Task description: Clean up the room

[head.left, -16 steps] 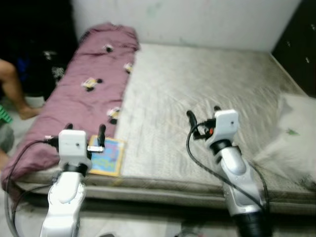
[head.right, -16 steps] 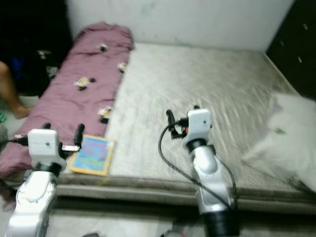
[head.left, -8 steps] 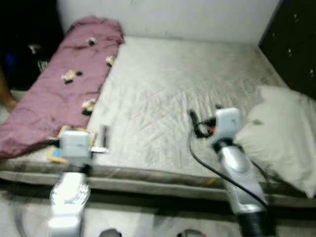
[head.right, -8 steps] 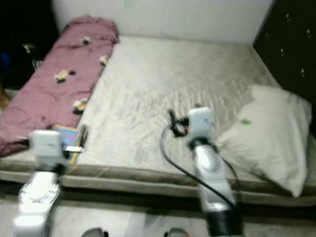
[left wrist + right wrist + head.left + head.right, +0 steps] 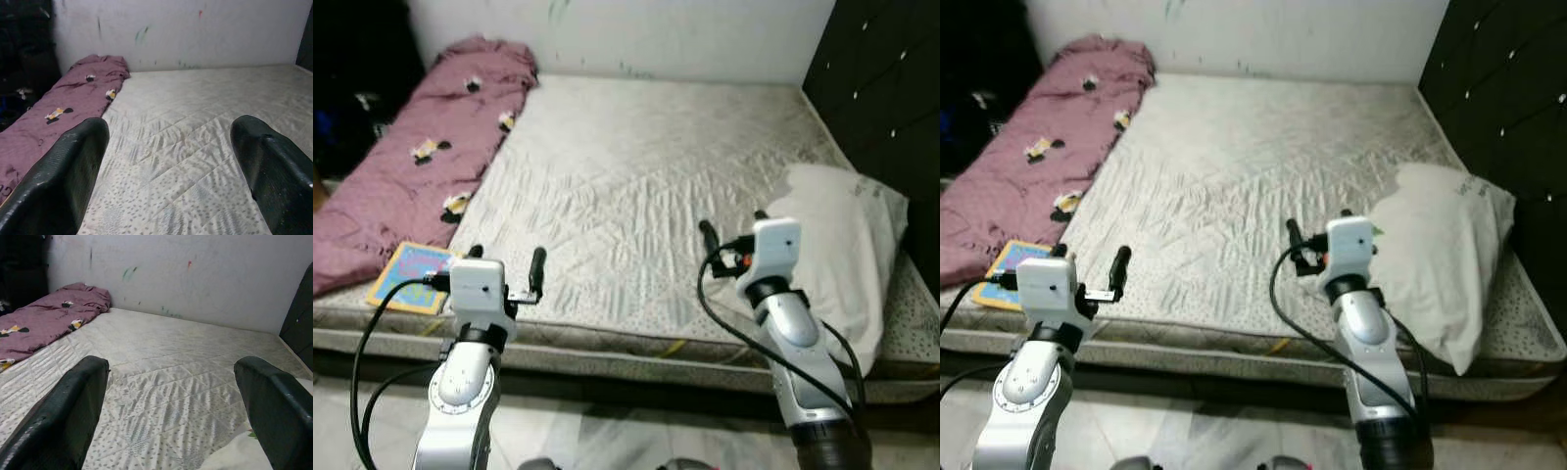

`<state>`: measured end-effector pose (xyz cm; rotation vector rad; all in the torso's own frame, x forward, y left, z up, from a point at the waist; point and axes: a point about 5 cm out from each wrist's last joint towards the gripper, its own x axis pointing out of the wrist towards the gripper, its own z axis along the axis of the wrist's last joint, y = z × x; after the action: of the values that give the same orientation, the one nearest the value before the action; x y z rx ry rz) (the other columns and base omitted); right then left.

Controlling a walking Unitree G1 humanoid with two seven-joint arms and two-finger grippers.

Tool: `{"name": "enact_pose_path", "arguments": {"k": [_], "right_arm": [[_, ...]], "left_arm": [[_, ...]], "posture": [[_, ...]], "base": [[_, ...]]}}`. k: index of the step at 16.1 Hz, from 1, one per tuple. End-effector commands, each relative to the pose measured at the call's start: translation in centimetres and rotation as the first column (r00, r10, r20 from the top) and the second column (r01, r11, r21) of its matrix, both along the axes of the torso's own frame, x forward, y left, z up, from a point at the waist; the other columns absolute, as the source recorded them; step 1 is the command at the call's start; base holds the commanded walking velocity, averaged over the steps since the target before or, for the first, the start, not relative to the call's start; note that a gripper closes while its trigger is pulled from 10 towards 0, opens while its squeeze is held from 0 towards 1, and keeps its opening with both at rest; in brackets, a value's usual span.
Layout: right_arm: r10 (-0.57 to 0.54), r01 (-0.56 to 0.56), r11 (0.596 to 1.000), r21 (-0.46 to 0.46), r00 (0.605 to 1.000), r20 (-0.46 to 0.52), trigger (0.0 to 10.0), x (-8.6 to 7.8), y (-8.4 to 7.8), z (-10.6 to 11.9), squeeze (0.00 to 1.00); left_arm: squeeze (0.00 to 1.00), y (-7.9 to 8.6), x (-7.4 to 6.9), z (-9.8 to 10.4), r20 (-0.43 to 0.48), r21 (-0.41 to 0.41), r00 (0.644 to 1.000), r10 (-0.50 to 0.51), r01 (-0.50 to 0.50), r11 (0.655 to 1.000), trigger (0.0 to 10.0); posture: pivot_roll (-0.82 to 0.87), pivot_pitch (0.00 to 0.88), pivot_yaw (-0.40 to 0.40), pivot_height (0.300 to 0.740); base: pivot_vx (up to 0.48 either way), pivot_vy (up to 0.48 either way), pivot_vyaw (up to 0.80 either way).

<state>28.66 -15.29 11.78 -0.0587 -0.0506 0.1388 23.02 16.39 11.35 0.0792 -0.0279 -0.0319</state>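
Right end effector (image 5: 732, 238) spread empty, white pillow (image 5: 842, 245) just beside

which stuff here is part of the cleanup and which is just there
Cleanup:
pillow, askew at the mattress's right edge
blanket, heaped along the left side
book, at the front left corner

Just there:
mattress
wall
dark headboard

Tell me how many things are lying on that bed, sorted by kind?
Blanket, purple: 1
Pillow, white: 1
Book, colourful, at the near edge beside the blanket: 1
Total: 3
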Motion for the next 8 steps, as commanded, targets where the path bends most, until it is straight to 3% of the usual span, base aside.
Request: {"name": "enact_pose_path", "arguments": {"k": [1,4,8], "right_arm": [[0.016,-0.016,1.000,0.008,1.000,0.005,10.0,0.19,0.49,0.20,0.00],[0.015,-0.015,1.000,0.007,1.000,0.006,10.0,0.23,0.49,0.22,0.00],[0.016,-0.016,1.000,0.005,1.000,0.007,10.0,0.29,0.46,0.21,0.00]], "left_arm": [[0.00,0.29,0.04,0.45,0.019,0.008,1.000,-0.009,0.009,1.000,10.0],[0.00,0.26,0.01,0.49,0.024,0.004,1.000,-0.017,0.017,1.000,10.0],[0.00,0.22,0.05,0.49,0.028,0.003,0.999,-0.026,0.026,1.000,10.0]], "posture": [[-0.05,0.000,-0.023,0.740],[-0.05,0.000,-0.022,0.740],[-0.05,0.000,-0.023,0.740]], "base": [[0.000,0.000,-0.46],[0.181,0.000,-0.46],[0.322,0.000,0.00]]}}
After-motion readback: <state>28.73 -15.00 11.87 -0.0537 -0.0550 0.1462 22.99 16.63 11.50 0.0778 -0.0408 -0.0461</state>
